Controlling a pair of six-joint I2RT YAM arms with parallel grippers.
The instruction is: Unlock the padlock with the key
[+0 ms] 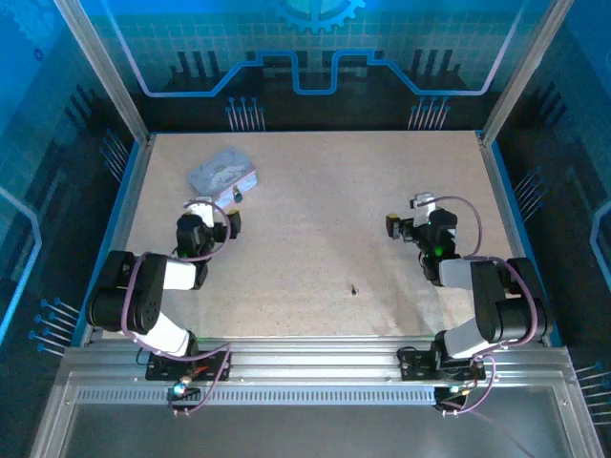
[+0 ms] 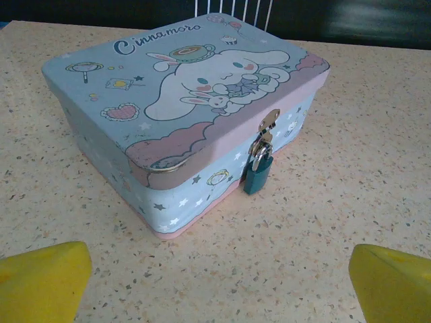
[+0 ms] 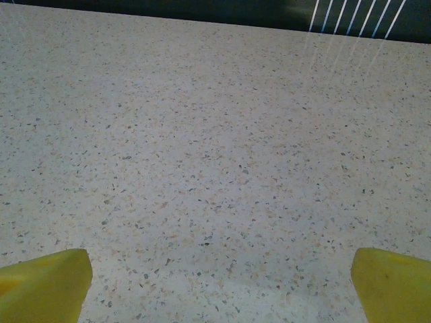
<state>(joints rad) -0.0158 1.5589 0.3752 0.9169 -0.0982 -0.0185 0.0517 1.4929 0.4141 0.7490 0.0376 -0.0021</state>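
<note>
The padlock (image 2: 257, 175) is a small teal body on a thin shackle, hanging from the hasp on the front of a pastel cartoon tin (image 2: 182, 101). The tin (image 1: 221, 175) lies at the table's back left. My left gripper (image 1: 218, 206) stands just in front of it, open, its yellow fingertips (image 2: 40, 282) wide apart and a short way from the padlock. The key (image 1: 354, 288) is a dark speck on the table near the middle front, apart from both grippers. My right gripper (image 1: 406, 214) is open over bare table at the right, with yellow fingertips (image 3: 394, 286) spread and nothing between them.
The speckled tabletop (image 1: 315, 239) is bounded by a blue rim and a metal frame with glass walls. Both arm bases sit on the rail at the near edge.
</note>
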